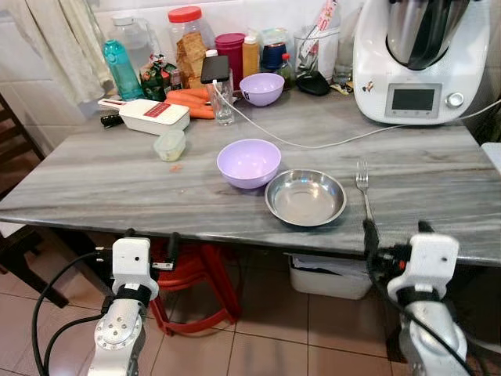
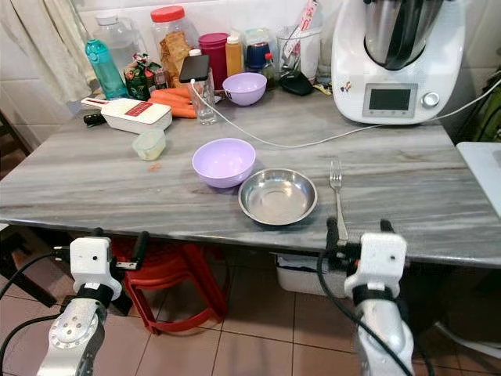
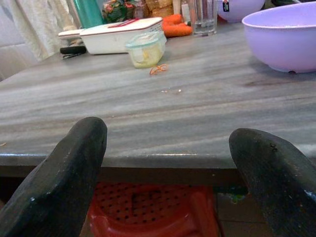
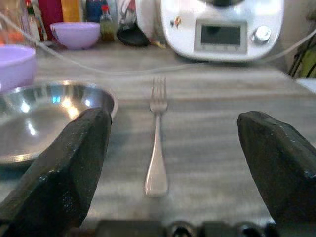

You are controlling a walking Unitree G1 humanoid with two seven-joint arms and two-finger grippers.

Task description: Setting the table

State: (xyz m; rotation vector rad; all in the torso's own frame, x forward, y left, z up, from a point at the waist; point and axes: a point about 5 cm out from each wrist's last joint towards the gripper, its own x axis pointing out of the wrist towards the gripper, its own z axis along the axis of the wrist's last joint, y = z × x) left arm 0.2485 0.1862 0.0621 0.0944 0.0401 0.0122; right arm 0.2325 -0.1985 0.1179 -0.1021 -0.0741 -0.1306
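You see the fork (image 1: 363, 190) lying on the counter (image 1: 109, 176) just right of the steel plate (image 1: 305, 197); right gripper (image 4: 168, 148) jaws apart at its handle, left gripper (image 3: 168, 148) jaws apart

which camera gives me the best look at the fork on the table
The right wrist view: the fork lies straight ahead between the open right pincer fingers, close enough to show tines and handle. Both eye views show it small, right of the steel plate, handle toward the table edge. The left wrist view faces the purple bowl instead.
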